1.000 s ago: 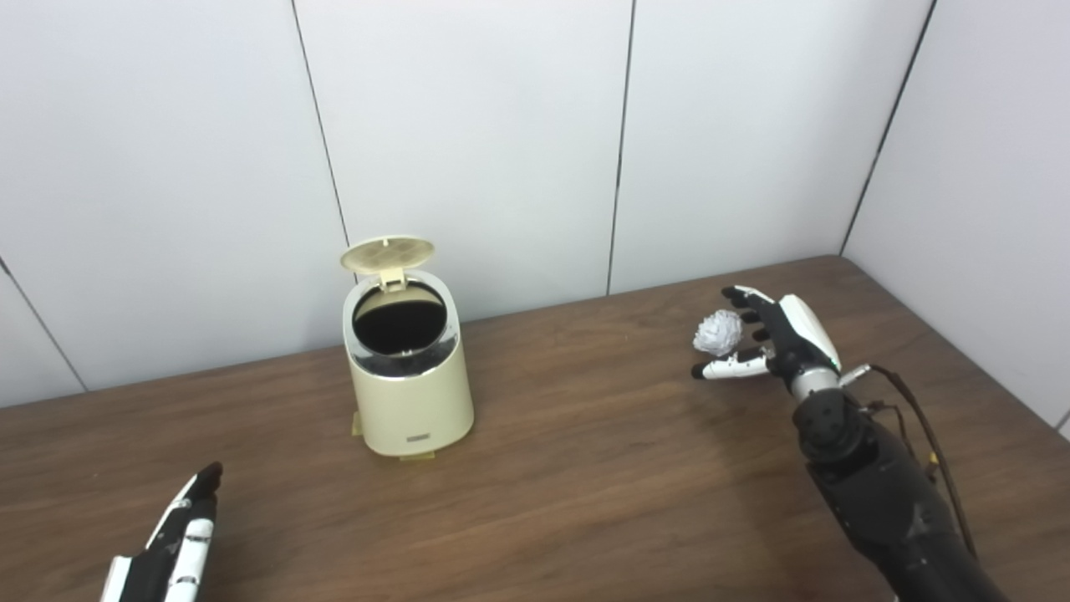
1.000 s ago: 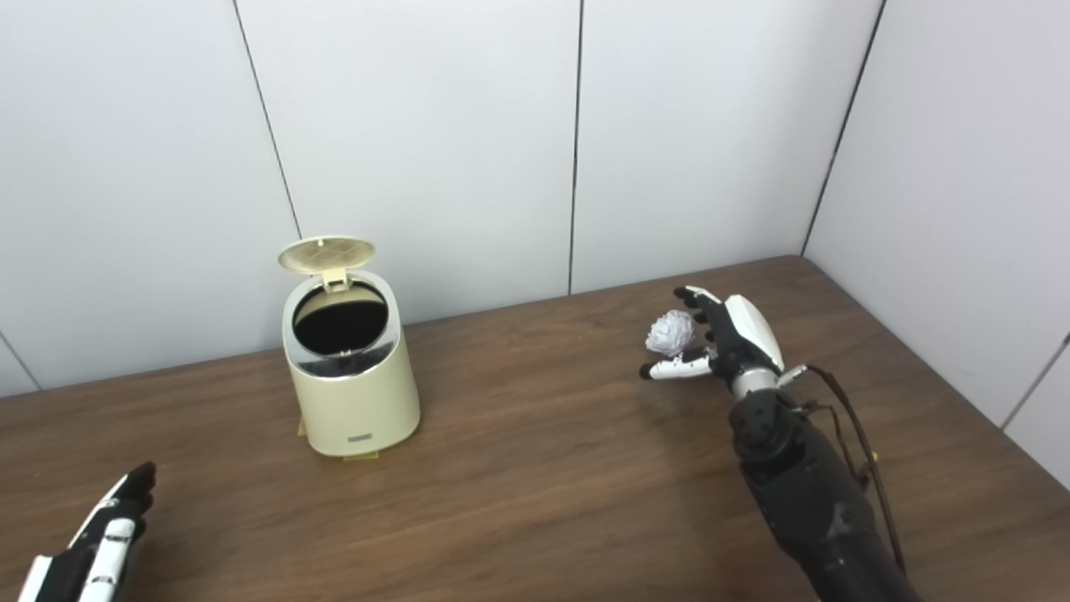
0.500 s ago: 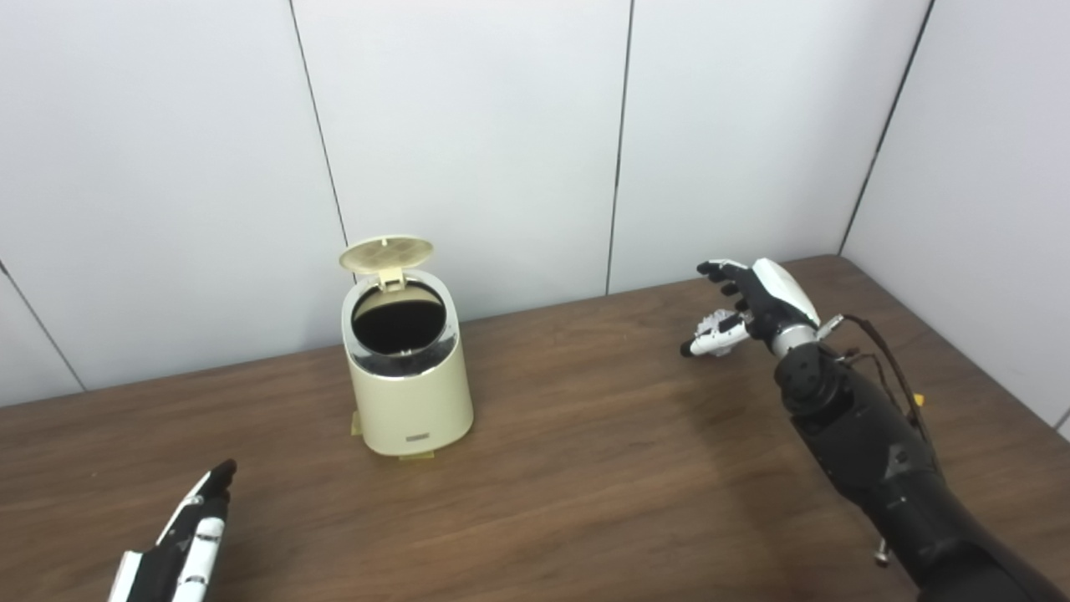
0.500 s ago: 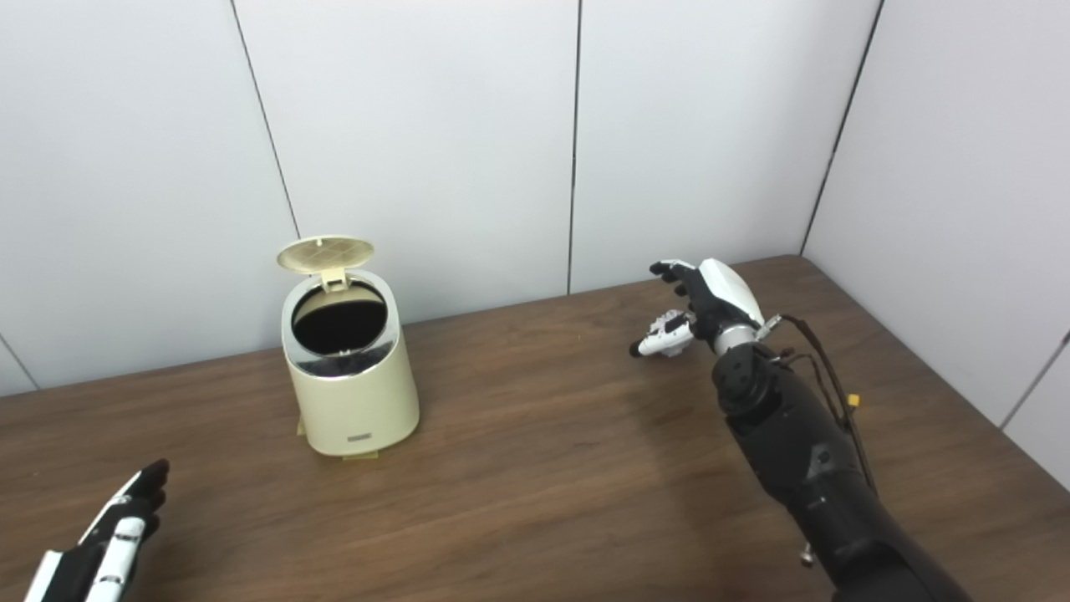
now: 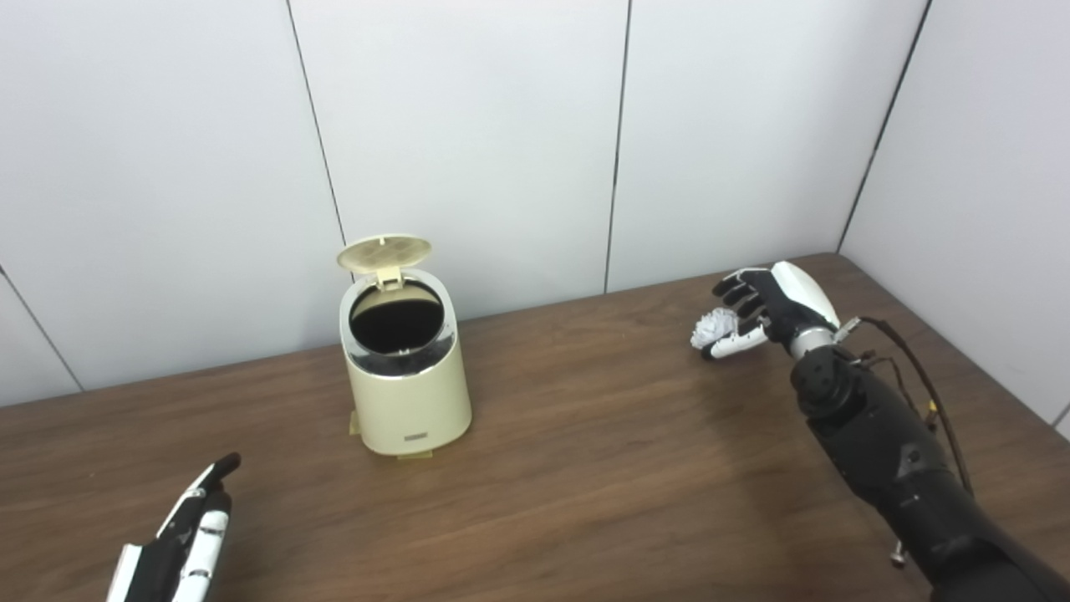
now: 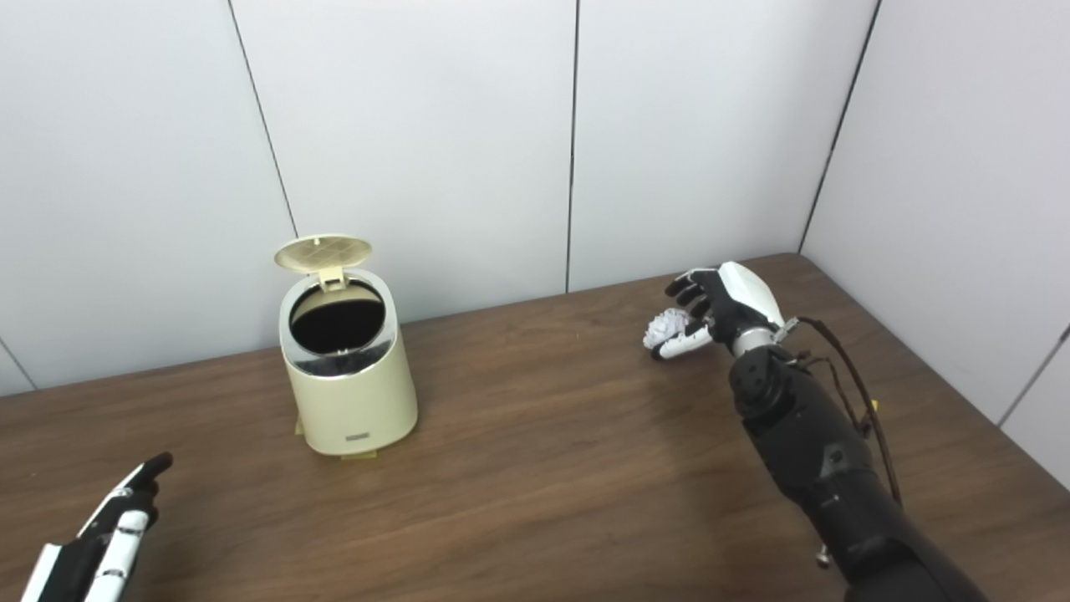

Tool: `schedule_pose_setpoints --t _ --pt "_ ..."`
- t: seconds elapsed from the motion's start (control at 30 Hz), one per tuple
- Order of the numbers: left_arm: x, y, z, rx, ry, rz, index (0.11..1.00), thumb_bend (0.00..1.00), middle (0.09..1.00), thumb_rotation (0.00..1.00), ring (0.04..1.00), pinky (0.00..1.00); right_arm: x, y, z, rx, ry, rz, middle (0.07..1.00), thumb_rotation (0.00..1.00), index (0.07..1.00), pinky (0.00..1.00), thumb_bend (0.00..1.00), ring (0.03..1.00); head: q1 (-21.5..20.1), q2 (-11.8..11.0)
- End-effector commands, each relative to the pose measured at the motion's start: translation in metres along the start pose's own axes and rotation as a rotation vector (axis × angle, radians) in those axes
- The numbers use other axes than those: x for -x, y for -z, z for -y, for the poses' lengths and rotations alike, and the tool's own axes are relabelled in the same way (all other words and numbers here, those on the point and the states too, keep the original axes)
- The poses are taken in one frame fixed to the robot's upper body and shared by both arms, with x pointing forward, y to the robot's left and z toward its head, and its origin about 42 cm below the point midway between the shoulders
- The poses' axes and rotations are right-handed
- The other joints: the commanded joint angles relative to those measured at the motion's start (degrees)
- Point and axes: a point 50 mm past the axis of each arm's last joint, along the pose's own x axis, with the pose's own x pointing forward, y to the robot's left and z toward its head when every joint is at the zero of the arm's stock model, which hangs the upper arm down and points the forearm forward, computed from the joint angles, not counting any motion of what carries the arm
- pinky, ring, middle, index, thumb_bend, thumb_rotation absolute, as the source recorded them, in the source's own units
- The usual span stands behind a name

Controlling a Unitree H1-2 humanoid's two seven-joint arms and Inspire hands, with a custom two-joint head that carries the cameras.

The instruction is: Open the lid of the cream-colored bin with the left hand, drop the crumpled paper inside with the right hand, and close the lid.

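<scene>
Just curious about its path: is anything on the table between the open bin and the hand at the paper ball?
No. Between the bin and the right hand closing on the crumpled paper there is only bare table, in both eye views.

No text can be read. The cream-colored bin (image 5: 407,393) carries a small dark label low on its front, but its print is too small to make out.

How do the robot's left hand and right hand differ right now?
The right hand is closing on the crumpled white paper ball; the left hand holds nothing, its fingers straight. The right hand is at the table's far right, the left hand near the front left edge. Both are away from the open cream-colored bin.
</scene>
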Motion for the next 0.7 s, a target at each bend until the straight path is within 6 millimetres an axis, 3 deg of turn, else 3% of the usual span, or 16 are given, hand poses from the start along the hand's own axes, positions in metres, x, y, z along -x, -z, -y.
schedule_pose_setpoints --t 0.0,0.27,0.3,0.37,0.43,0.53,0.67 --pt "-0.008 -0.02 -0.005 -0.009 -0.007 0.108 0.926 0.39 0.979 0.81 0.987 1.0 -0.01 -0.01 0.038 0.009 0.1 0.076 0.684 0.0 0.66 0.51 0.87 0.598 -0.03 0.09" --pt "-0.007 -0.022 -0.006 0.003 -0.011 0.112 0.936 0.38 0.977 0.83 0.988 1.0 -0.01 -0.013 0.037 0.028 0.098 0.106 0.615 0.0 0.591 0.53 0.87 0.565 -0.3 0.14" --pt "-0.007 -0.022 -0.006 0.005 -0.012 0.114 0.937 0.38 0.978 0.81 0.99 1.0 -0.01 -0.014 0.035 0.027 0.094 0.115 0.593 0.07 0.531 0.53 0.66 0.55 -0.41 0.12" --pt "-0.007 -0.023 -0.006 0.008 -0.013 0.119 0.936 0.38 0.979 0.81 0.991 1.0 -0.009 -0.016 0.032 0.023 0.094 0.129 0.532 0.02 0.488 0.51 0.56 0.531 -0.41 0.17" --pt "-0.008 -0.023 -0.006 0.01 -0.017 0.125 0.93 0.38 0.977 0.8 0.986 0.99 -0.009 -0.018 0.027 0.017 0.094 0.137 0.516 0.0 0.478 0.46 0.53 0.455 -0.51 0.23" --pt "-0.008 -0.023 -0.006 0.013 -0.017 0.134 0.925 0.38 0.966 0.8 0.975 0.97 -0.01 -0.02 0.021 0.021 0.09 0.134 0.501 0.0 0.47 0.39 0.51 0.433 -0.62 0.25" --pt "-0.009 -0.024 -0.007 0.025 -0.018 0.14 0.924 0.37 0.962 0.79 0.967 0.96 -0.008 -0.021 0.017 0.027 0.09 0.134 0.493 0.0 0.478 0.37 0.5 0.427 -0.52 0.29"
